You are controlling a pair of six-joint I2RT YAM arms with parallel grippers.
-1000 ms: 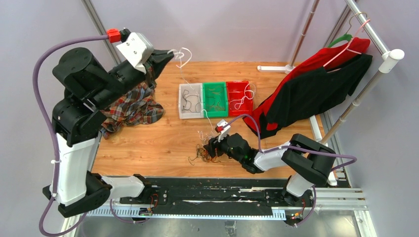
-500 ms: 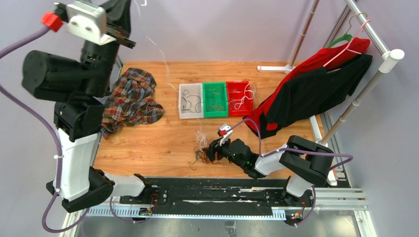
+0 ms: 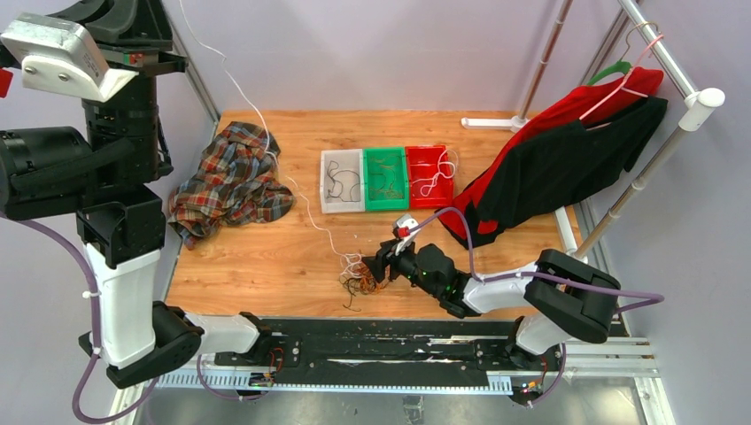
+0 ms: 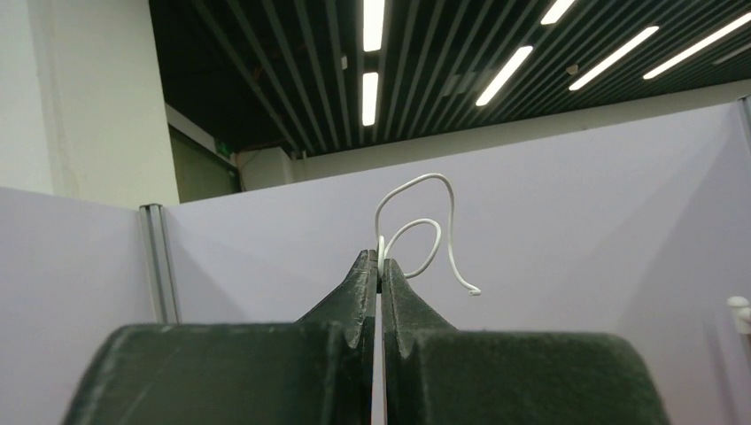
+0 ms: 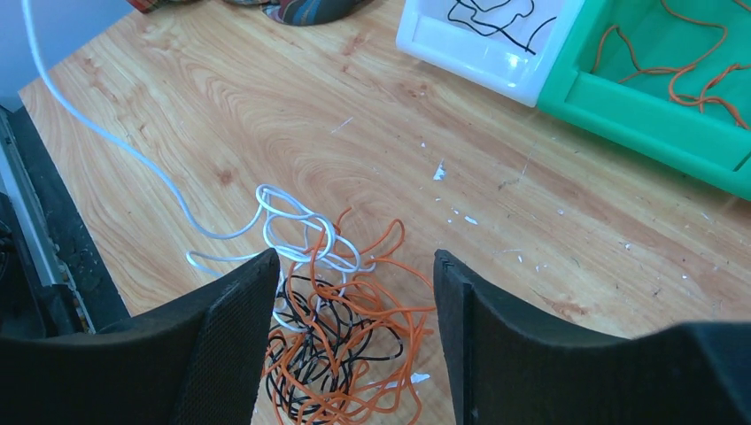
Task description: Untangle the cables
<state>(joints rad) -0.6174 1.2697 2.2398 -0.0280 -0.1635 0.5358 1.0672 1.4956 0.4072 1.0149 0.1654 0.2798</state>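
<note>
The cables form a small heap of orange, black and white strands [image 3: 361,276] on the wooden table near its front edge. The heap also shows in the right wrist view [image 5: 341,336]. My right gripper [image 5: 354,266] is open just above the heap, one finger on each side, holding nothing; in the top view it sits at the heap's right side [image 3: 381,264]. My left gripper [image 4: 381,266] is shut on a white cable [image 4: 416,226], raised high at the far left, its fingertips above the top view's edge. That white cable [image 3: 266,150] runs down to the heap.
A white bin [image 3: 341,207], a green bin [image 3: 387,205] and a red bin [image 3: 429,202], each holding cables, stand side by side mid-table. A plaid shirt [image 3: 230,181] lies at the left. A red and black garment [image 3: 567,159] hangs on a rack at the right.
My left arm has swung up and to the left, drawing the white cable out into a long line from the heap. My right gripper has risen slightly at the heap.
</note>
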